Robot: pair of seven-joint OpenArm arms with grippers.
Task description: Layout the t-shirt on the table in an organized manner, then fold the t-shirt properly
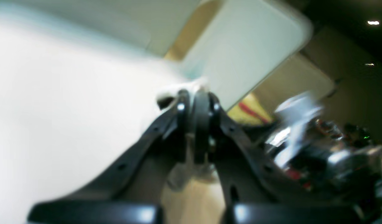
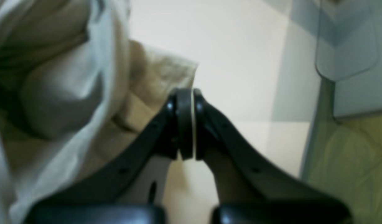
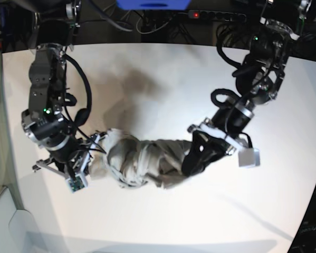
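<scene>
Grey-beige cotton: the t-shirt [image 3: 142, 161] is bunched and twisted into a rope-like bundle, strung between the two hands over the middle of the desk; whether its underside touches the surface I honestly can't tell
Desk: plain white top [image 3: 163, 79], way bigger than the shirt; the bundle throws a soft shadow on it toward the far side, and the arms throw fainter ones along the near edge
Left hand: sits on the right end of the bundle in the base view [image 3: 192, 158]; in its own wrist view [image 1: 195, 93] the fingers are pressed together with just a scrap of pale fabric poking out at the tips; so it's clamped on the t-shirt, though that view is pretty blurry
Right hand: on the left end of the bundle in the base view [image 3: 89, 155]; wrist view [image 2: 184, 93] shows the jaws squeezed right together with a thin pale sliver of cloth between them; shirt fabric hangs in folds [image 2: 54, 77] to the left of the fingers there; pinching the t-shirt
Arms: both black, reaching in from the far corners; cables trailing off each one
Far edge: dark clutter of wires and a power strip [image 3: 216, 15] with a red light beyond the desk
</scene>
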